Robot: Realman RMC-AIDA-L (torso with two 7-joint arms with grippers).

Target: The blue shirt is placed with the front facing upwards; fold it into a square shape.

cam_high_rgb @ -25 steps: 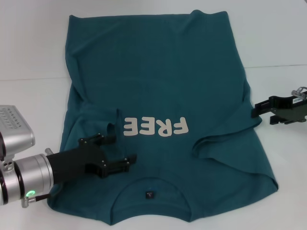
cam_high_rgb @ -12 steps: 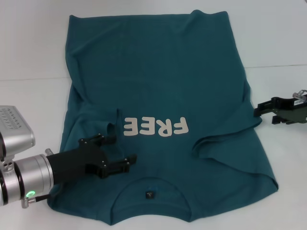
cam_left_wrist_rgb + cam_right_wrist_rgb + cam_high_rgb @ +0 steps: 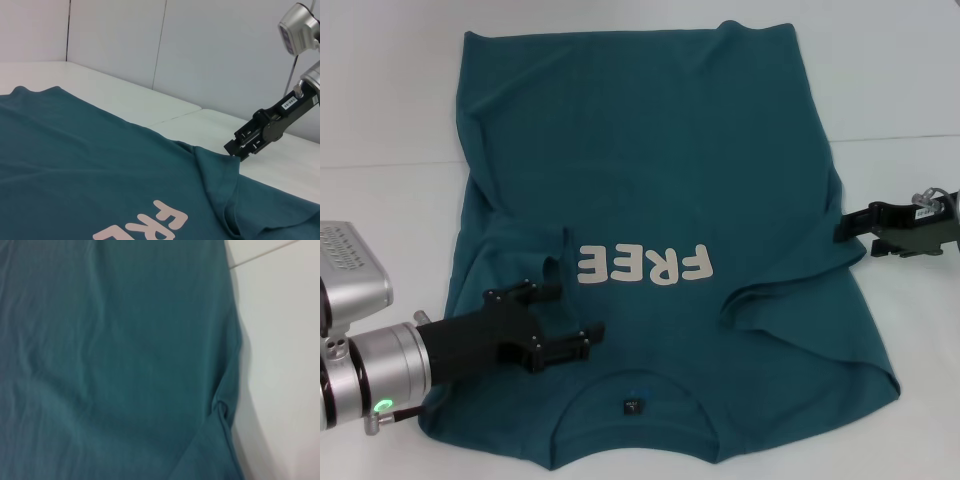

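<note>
— Blue shirt [image 3: 660, 200] status, please. Where is it lying?

— I have it spread face up on the white table [image 3: 380, 100], collar nearest the robot, hem at the far side. The cream "FREE" lettering [image 3: 643, 264] reads upside down from my head camera, and the small black neck label [image 3: 633, 406] sits inside the collar. Both sleeves are turned inward onto the body, with creases by each fold.

— And the left gripper [image 3: 572, 322]?

— It is low over the shirt's near left part, just beside the folded-in left sleeve and the last letter of the print. Its two black fingers [image 3: 582, 343] are spread apart, with cloth showing between them. I see no fabric pinched, though from this angle I can't be sure whether the tips touch the shirt.

— The right gripper [image 3: 842, 229]?

— Over the table at the shirt's right edge, level with the folded right sleeve. In the left wrist view the right gripper [image 3: 234, 148] has its tip right at the cloth's edge. Its fingers are partly open, but I cannot tell whether they have any fabric. The right wrist camera shows only teal cloth and the table beside it.
</note>
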